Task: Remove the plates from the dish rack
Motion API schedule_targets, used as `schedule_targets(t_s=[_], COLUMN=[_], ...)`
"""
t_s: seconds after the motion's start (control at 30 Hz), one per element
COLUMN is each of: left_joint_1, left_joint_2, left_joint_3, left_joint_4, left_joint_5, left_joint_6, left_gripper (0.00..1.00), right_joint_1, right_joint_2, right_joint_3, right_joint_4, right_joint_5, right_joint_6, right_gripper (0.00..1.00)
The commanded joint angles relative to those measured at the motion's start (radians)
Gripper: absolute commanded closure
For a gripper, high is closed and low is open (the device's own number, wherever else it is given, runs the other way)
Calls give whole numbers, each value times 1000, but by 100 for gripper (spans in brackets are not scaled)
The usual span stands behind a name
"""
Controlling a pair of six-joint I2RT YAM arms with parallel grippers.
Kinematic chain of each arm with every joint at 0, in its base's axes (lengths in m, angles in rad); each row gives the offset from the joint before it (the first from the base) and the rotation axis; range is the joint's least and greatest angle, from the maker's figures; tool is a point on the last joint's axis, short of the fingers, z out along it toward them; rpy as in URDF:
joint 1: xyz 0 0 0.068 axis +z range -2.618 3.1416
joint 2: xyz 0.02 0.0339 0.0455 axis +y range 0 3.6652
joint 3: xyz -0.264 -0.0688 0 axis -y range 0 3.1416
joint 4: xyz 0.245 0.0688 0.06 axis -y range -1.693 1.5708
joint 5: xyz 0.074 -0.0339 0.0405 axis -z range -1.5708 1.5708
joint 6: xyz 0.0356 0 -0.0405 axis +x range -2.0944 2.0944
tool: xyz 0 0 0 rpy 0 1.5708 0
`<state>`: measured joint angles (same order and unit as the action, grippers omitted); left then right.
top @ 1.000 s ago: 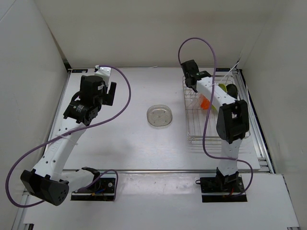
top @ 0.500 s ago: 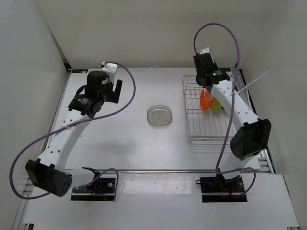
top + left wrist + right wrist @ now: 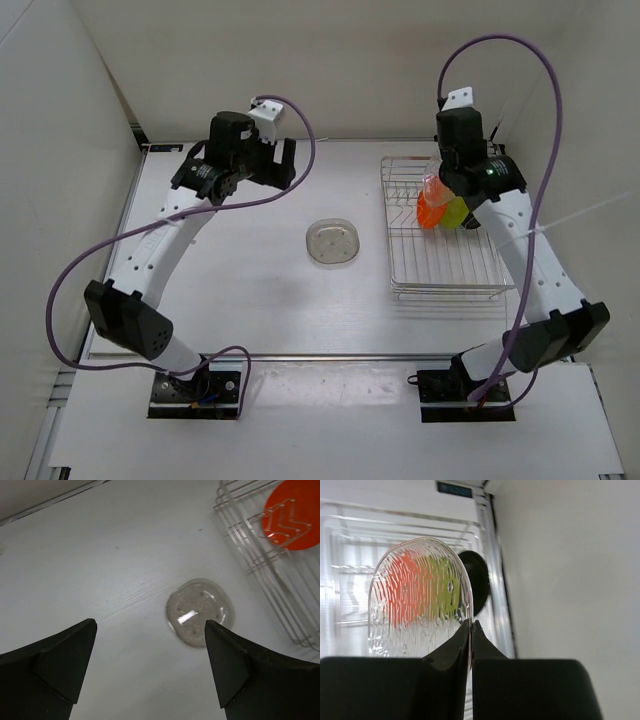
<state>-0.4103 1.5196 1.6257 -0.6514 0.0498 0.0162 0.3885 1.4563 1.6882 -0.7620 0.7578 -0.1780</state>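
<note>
Clear plate [image 3: 420,595] stands on edge just past the right gripper [image 3: 471,630], whose fingers are pinched tight on its near rim, above the rack [image 3: 440,290]. Orange plate [image 3: 430,212] and green plate [image 3: 458,212] sit right behind it, black plate [image 3: 476,577] beyond those. Likely light, stiff, slick ribbed plastic. The thin rim pinch may swivel, so a deeper bite is safer. Left gripper [image 3: 150,625] is spread wide, empty, over a second clear plate [image 3: 199,611] on the table [image 3: 100,555].

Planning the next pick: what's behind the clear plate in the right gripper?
Seen through the clear plate, the orange plate and lime green plate sit behind it, with the black plate showing past its right edge. Their lower parts show above the right gripper.
</note>
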Motion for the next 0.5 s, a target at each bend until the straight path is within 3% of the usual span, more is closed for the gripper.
schedule_targets(t_s=[0.0, 0.2, 0.33, 0.47], left_joint_1=[-8, -8, -8, -18], left_joint_2=[13, 92, 194, 264], left_joint_3=[92, 160, 304, 341], left_joint_4=[7, 82, 68, 68], left_joint_5=[186, 318, 459, 545], left_joint_6=[-76, -196, -274, -297], left_gripper=[0, 0, 0, 0], right_joint_1=[7, 7, 7, 7], right_joint_2=[-75, -97, -97, -154], right_joint_3=[45, 45, 54, 4], right_joint_4=[-8, 1, 23, 72], right_joint_5=[-122, -427, -552, -583], right_joint_6=[161, 307, 340, 360], right_gripper=[100, 100, 100, 100])
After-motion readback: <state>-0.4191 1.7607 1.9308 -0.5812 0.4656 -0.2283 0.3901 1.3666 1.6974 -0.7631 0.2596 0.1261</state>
